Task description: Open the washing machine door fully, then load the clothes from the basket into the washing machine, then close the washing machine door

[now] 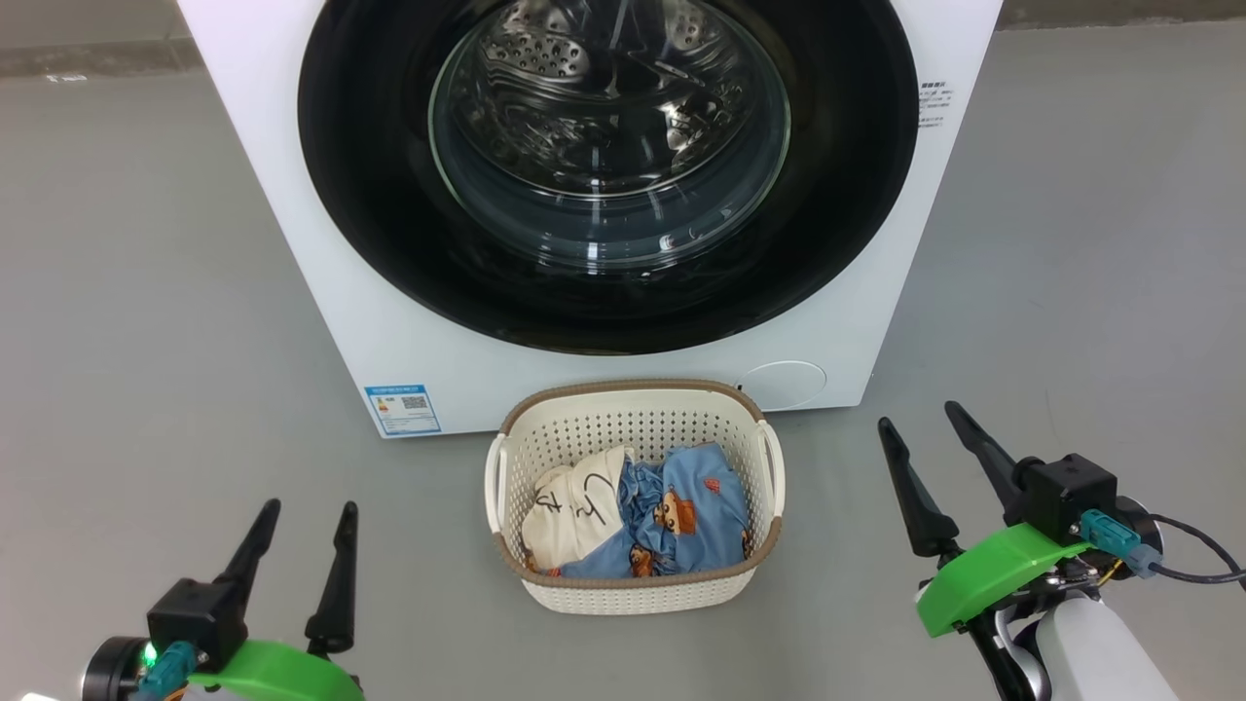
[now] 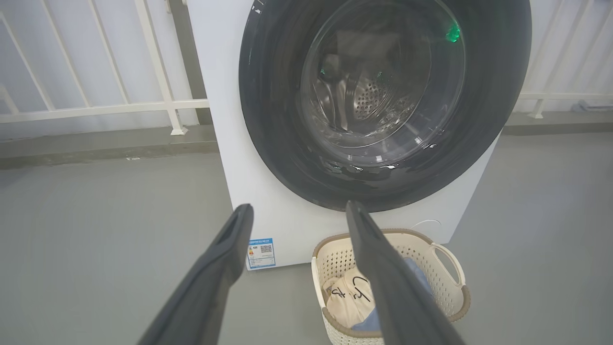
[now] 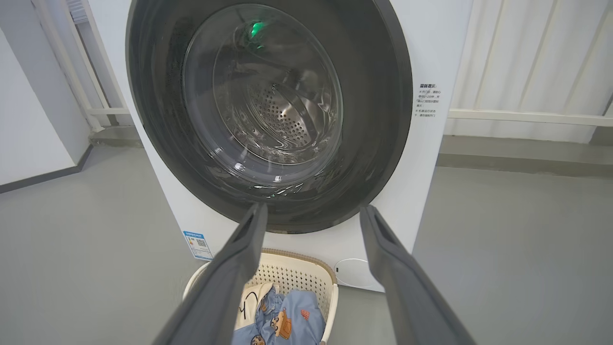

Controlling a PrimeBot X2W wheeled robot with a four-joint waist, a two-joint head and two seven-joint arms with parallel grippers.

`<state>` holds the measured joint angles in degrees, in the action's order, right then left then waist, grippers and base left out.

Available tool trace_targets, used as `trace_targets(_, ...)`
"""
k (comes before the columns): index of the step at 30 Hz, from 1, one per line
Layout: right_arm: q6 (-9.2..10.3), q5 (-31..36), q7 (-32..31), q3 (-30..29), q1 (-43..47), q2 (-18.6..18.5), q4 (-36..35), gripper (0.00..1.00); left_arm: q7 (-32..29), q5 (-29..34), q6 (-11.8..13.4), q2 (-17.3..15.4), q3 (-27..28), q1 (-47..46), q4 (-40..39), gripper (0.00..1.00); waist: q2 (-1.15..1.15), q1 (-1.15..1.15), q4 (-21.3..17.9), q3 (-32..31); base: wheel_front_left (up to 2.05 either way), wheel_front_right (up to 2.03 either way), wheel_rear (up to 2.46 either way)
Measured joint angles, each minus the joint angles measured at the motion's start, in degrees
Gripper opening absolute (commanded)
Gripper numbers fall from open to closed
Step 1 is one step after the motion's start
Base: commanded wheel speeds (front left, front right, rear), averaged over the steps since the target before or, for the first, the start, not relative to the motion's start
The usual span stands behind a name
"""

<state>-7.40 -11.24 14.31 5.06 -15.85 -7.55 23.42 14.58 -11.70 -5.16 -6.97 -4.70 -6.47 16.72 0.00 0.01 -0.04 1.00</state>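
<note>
The left gripper hovers left of the basket and nearer the robot, with two dark fingers parted, holding nothing. The right gripper hangs right of the basket, its fingers likewise spread and leaning slightly leftward, above its pale forearm.

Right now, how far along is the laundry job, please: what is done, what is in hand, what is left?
Nothing looks done: the washing machine door is shut and the clothes lie in the basket. Nothing is in hand: the left gripper and right gripper are open and empty. Left: open the door, load the clothes, close the door.
</note>
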Motion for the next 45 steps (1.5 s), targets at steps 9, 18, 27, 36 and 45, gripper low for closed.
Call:
trace_targets(9,0.0,2.3,0.0,-4.0,0.0,1.8,1.3,1.0,0.0,0.4,2.4,0.5,1.4,0.0,0.5,1.0,0.0,0.0,0.1,0.0,0.0,0.0,0.0)
trace_targets(18,0.0,3.7,0.0,-6.2,0.1,2.8,3.0,1.0,0.0,0.8,3.8,0.6,2.4,0.0,1.5,1.0,0.0,0.0,0.0,-0.2,0.0,0.0,0.0)
trace_targets(27,0.0,4.2,0.0,-7.8,0.2,3.7,3.7,1.0,0.0,0.9,4.4,0.6,2.6,0.0,3.0,1.0,0.0,0.0,-0.1,-0.9,0.0,0.0,0.0)
trace_targets(36,0.0,4.2,0.0,-8.2,0.2,4.0,4.0,1.0,0.0,1.0,5.4,0.6,3.0,0.0,3.5,1.0,0.0,0.0,-0.1,-1.2,0.0,0.0,0.0)
trace_targets(45,0.0,4.5,0.0,-8.5,0.3,4.1,4.2,1.0,0.0,0.9,4.8,0.6,3.0,0.0,3.5,1.0,0.0,0.0,-0.2,-1.1,0.0,0.0,0.0)
